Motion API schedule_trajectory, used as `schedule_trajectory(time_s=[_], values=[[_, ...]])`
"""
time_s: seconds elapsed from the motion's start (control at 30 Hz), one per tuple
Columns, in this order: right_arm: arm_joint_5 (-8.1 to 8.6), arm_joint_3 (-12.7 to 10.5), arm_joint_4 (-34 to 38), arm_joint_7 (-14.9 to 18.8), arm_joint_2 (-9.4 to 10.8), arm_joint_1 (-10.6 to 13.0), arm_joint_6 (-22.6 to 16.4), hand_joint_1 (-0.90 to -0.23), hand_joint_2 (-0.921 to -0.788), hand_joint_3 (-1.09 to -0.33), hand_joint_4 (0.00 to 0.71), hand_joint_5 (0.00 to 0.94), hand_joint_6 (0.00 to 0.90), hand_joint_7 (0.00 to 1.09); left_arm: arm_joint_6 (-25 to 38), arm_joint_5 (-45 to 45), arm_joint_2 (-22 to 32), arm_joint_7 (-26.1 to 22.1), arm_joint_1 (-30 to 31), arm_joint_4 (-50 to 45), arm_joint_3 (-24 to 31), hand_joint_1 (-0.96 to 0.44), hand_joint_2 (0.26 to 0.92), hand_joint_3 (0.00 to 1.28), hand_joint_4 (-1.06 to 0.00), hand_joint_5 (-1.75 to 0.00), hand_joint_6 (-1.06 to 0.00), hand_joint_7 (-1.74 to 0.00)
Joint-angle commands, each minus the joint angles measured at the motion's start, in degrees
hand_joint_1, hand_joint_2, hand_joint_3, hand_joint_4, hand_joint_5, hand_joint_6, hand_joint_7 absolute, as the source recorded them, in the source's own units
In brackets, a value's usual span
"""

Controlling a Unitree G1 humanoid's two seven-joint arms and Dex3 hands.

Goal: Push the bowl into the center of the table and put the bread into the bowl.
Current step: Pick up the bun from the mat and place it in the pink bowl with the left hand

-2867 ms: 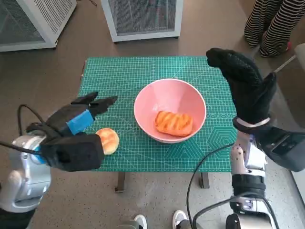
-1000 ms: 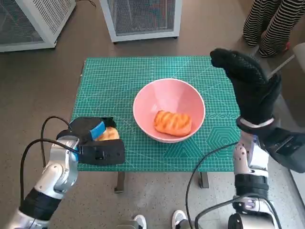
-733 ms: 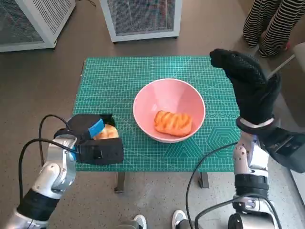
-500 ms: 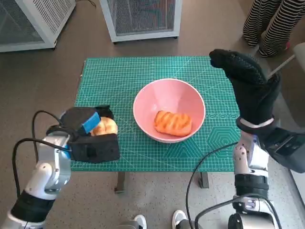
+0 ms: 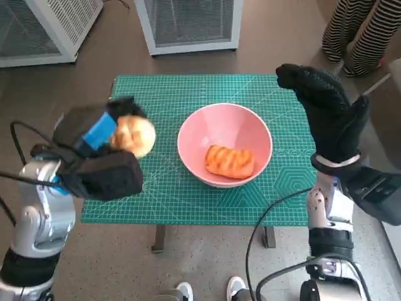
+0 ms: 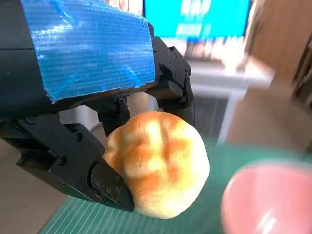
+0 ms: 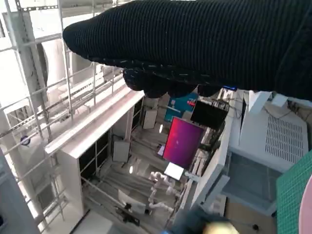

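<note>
Pink bowl [image 5: 225, 144] mid-table on green mat [image 5: 175, 100], holding striped pastry [image 5: 229, 161]. Left hand [image 5: 94, 135] grasps round bun [image 5: 133, 135] aloft beside bowl (no legible writing). Right hand [image 5: 326, 119] raised, empty, fingers extended.

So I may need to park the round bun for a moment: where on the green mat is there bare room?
The green cutting mat is bare along its far strip beyond the pink bowl, and along the near edge in front of it. The bowl fills the centre and already holds an orange glazed pastry. The left hand, holding the round bun, crowds the mat's left side.
</note>
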Motion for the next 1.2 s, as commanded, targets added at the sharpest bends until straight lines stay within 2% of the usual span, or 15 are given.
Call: schedule_trajectory(time_s=[0.03, 0.3, 0.5, 0.83, 1.2], values=[[0.05, 0.03, 0.68, 0.37, -0.03, 0.34, 0.75, -0.616, -0.921, -0.640, 0.222, 0.001, 0.015, 0.56, -0.64, 1.08, -2.38, 1.44, -4.98, 0.79, -2.34, 0.00, 0.894, 0.02, -0.84, -0.95, -0.71, -1.14], [-0.37, 0.24, -0.16, -0.17, 0.09, 0.79, 0.60, -0.619, -0.921, -0.640, 0.224, 0.002, 0.015, 0.56, -1.34, 2.44, -7.73, 0.71, -12.57, 4.48, -8.49, 0.00, 0.902, 0.02, -0.81, -0.99, -0.69, -1.14], [-0.45, 0.30, -1.06, -0.33, 0.10, 1.66, 0.41, -0.620, -0.921, -0.640, 0.223, 0.001, 0.013, 0.56, -8.15, 0.91, -11.26, 3.91, -16.53, 15.46, -12.05, 0.00, 0.913, 0.02, -0.78, -1.03, -0.67, -1.15], [-1.10, -0.13, -0.73, -0.72, -0.23, 2.40, -0.97, -0.620, -0.921, -0.641, 0.226, 0.002, 0.012, 0.56, -14.30, -0.47, -16.30, 6.54, -20.88, 30.13, -15.18, 0.00, 0.920, 0.05, -0.73, -1.14, -0.63, -1.14], [-3.10, 0.10, -2.08, -2.87, -0.17, 3.58, -1.67, -0.611, -0.921, -0.656, 0.227, 0.002, 0.010, 0.56, -18.05, 0.34, -18.11, 8.14, -22.03, 37.40, -17.95, 0.00, 0.920, 0.05, -0.72, -1.10, -0.62, -1.20]])
